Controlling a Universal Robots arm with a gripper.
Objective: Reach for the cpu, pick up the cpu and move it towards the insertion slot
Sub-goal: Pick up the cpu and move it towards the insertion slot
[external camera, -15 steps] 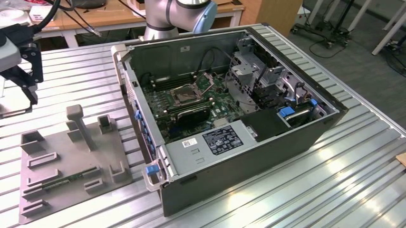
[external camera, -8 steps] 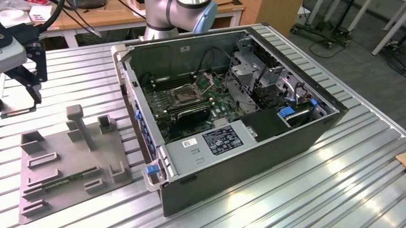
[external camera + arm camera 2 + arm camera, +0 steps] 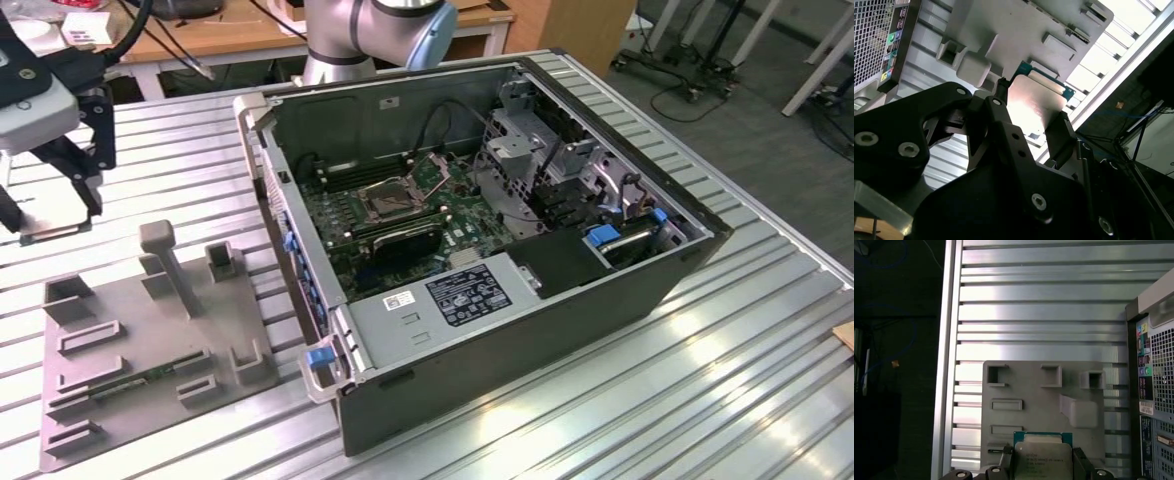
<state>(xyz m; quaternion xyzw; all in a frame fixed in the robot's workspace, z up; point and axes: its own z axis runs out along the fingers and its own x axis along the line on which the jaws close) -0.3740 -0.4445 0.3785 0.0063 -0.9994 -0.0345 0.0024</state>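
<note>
The cpu (image 3: 1036, 100) is a pale silver square chip on a green board, held off the table between my black fingers (image 3: 999, 107). My gripper (image 3: 1031, 114) is shut on it, clamping two opposite edges. In the first wrist view the cpu (image 3: 1043, 460) hangs over the grey fixture plate (image 3: 1044, 405). In the exterior view my gripper (image 3: 54, 215) with the cpu (image 3: 54, 234) hovers at the exterior view's far left, above the table. The insertion slot (image 3: 387, 200), a shiny metal frame with a dark centre, lies on the motherboard inside the open computer case (image 3: 561, 280), well to the right.
The grey fixture plate (image 3: 147, 340) with raised blocks and a narrow green strip (image 3: 134, 380) lies below the gripper. The case's left wall (image 3: 274, 190) stands between gripper and socket. A ribbed metal table (image 3: 641, 400) carries everything; the arm's base (image 3: 360, 40) is behind the case.
</note>
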